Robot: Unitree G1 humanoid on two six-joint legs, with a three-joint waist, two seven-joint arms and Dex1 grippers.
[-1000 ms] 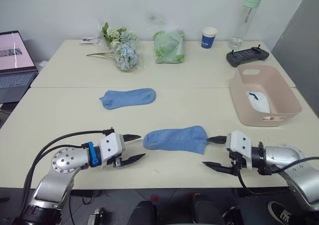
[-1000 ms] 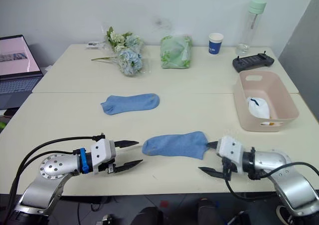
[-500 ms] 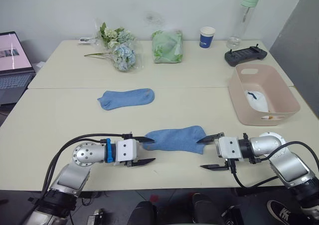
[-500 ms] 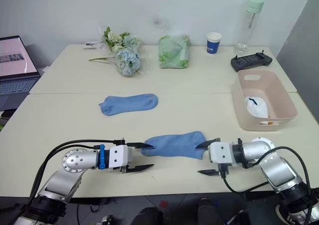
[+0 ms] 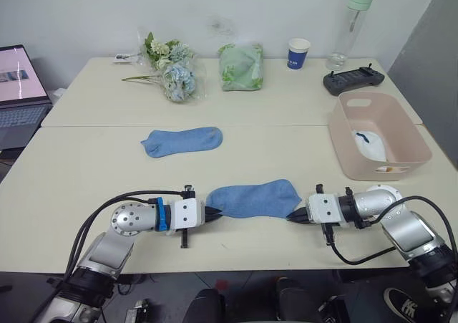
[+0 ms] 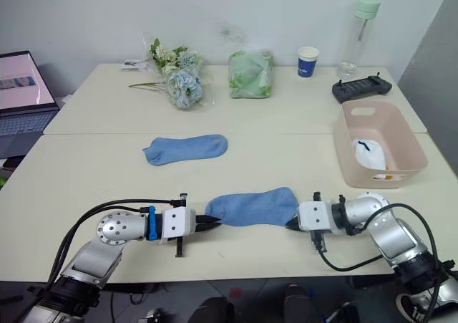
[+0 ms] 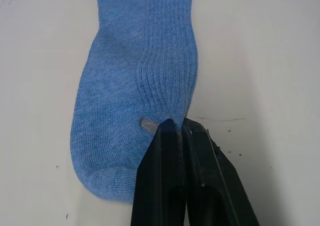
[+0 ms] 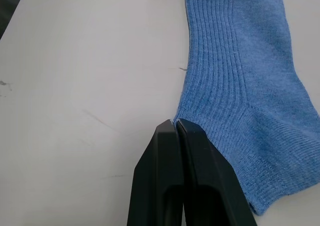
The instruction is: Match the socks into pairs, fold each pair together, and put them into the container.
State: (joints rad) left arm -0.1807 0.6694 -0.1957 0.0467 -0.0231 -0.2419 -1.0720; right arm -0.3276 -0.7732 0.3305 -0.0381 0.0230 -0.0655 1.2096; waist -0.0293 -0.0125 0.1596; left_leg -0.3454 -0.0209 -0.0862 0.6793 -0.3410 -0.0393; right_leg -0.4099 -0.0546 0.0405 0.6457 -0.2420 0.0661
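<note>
Spanning most of the frame, the cream table [image 5: 86,165] carries everything. At the right edge sits the pale pink basin [image 5: 408,133], upright, with a white sock [image 5: 371,146] lying inside against its near end; a small dark mark shows on that sock, and a bit of yellow shows low at the near wall, too small to name. At the left edge a laptop [image 5: 20,94] stands open.

Along the upper part of the frame are a bunch of pale artificial flowers [image 5: 168,69], a green cloth bundle in clear plastic [image 5: 241,66], a blue-and-white paper cup [image 5: 300,53], a clear bottle with a green cap [image 5: 353,26] and a black handheld controller [image 5: 353,80].

Left of centre lies one light blue sock [image 5: 182,140], flat and apart from both arms. Lower centre lies the other light blue sock [image 5: 254,199], stretched flat between the two grippers. The left gripper [image 7: 176,126] is pinched closed on that sock's toe end, puckering the knit. The right gripper [image 8: 175,124] is clamped on the edge of its ribbed cuff end.
</note>
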